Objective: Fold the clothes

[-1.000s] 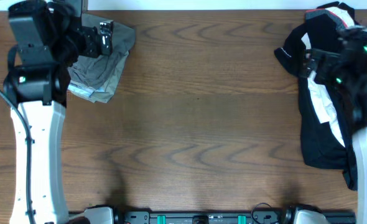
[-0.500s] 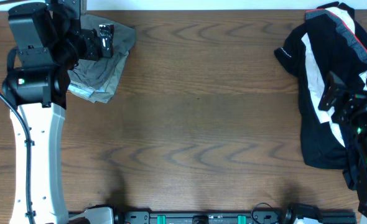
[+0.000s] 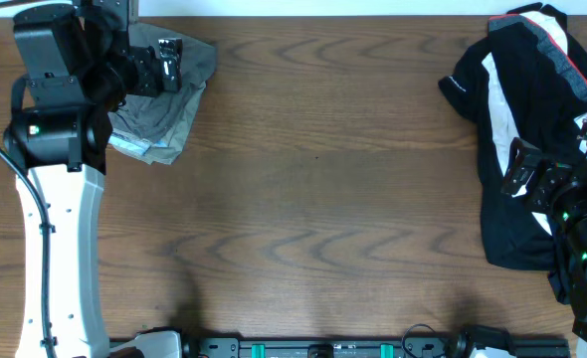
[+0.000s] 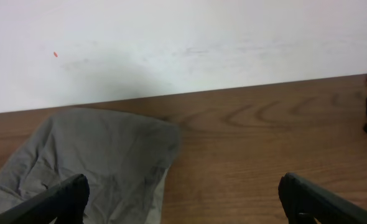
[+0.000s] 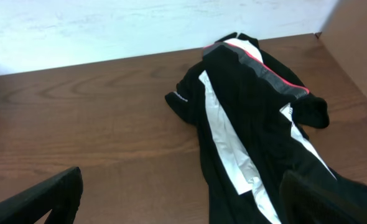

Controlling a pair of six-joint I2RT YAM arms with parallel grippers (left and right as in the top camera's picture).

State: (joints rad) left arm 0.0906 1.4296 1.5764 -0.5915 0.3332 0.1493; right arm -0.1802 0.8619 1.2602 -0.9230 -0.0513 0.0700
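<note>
Overhead view: shows the left gripper (image 3: 170,62) spread wide and empty, poised over the far part of the crumpled grey shorts (image 3: 164,117). Left wrist view: puts the shorts (image 4: 102,155) ahead and to the left, reaching under the left finger (image 4: 50,204), with bare table (image 4: 252,155) ahead of the other. Shows the right gripper (image 3: 520,167) likewise splayed, gripping nothing, above the black top (image 3: 507,89), which spreads ahead and rightward.

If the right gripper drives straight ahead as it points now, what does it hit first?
Probably the black top, lying just ahead of the open right gripper; depth is unclear from the wrist view.
</note>
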